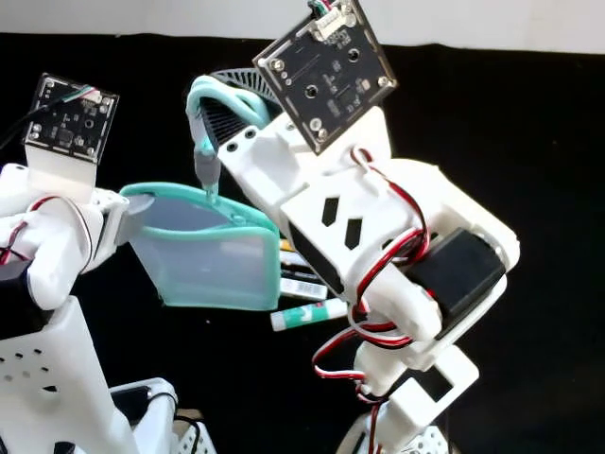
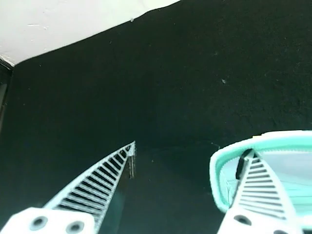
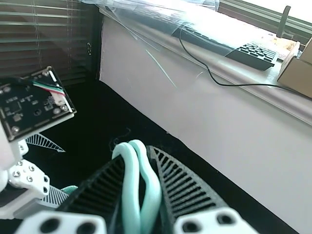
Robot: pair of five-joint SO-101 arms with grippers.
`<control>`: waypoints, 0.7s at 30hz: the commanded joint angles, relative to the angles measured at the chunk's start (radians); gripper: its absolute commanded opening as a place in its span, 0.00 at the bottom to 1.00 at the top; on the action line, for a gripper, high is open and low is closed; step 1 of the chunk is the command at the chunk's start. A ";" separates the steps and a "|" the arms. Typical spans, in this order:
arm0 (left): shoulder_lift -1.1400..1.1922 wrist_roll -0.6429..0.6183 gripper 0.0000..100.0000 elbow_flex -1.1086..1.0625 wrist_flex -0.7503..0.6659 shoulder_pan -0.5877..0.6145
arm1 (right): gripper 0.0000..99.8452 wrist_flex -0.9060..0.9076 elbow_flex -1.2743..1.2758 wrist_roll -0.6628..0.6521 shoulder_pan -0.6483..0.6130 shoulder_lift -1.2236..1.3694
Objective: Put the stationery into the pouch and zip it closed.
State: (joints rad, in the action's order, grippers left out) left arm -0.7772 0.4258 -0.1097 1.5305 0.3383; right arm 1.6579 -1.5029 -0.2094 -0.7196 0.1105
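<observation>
1. The pouch (image 1: pixel 213 260) has a teal edge and a cloudy see-through wall. It rests on the black table (image 1: pixel 529 142) between the two arms, with its top edge sloping down toward the right arm.
2. No item can be made out through that wall, so I cannot tell whether anything lies inside.
3. The stationery lies on the table. A white-and-green marker (image 1: pixel 307 315) sits just beside the pouch's lower corner. A labelled pen (image 1: pixel 302 284) lies close above it, and both run in under the right arm.
4. The right gripper (image 3: pixel 138 158) has its dark ribbed jaws clamped on the pouch's teal strap (image 3: pixel 136 195). In the high view the strap loops up from the grey zipper pull (image 1: pixel 206 168) at the pouch's top edge.
5. The left gripper (image 2: pixel 191 149) has its jaws wide apart. One white ribbed finger (image 2: pixel 258 187) lies within the pouch's teal rim (image 2: pixel 218 178), and the other stands well off over the table.
6. The high view takes in the whole pouch and the loose stationery. The left wrist view gives the rim from close by.
7. The right wrist view gives the grip on the strap. Behind it are the left arm's camera board (image 3: pixel 34 105), a white wall, and a ledge with a keyboard (image 3: pixel 248 51) and a cardboard box (image 3: pixel 298 73).
</observation>
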 commanded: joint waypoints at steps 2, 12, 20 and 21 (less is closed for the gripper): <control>-0.013 -0.002 0.25 0.002 -0.011 -0.018 | 0.01 0.005 -0.016 -0.009 -0.008 -0.004; -0.013 0.040 0.01 0.002 -0.011 -0.022 | 0.01 0.005 -0.016 -0.009 -0.007 -0.004; -0.013 0.012 0.01 0.105 -0.011 -0.022 | 0.01 0.035 -0.019 -0.011 -0.007 -0.004; -0.012 -0.003 0.01 0.125 -0.011 -0.022 | 0.01 0.042 -0.021 -0.011 -0.007 -0.004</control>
State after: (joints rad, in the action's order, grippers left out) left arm -0.7802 0.4519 -0.0575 1.5321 0.3276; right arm 1.6855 -1.5029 -0.2125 -0.7196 0.1105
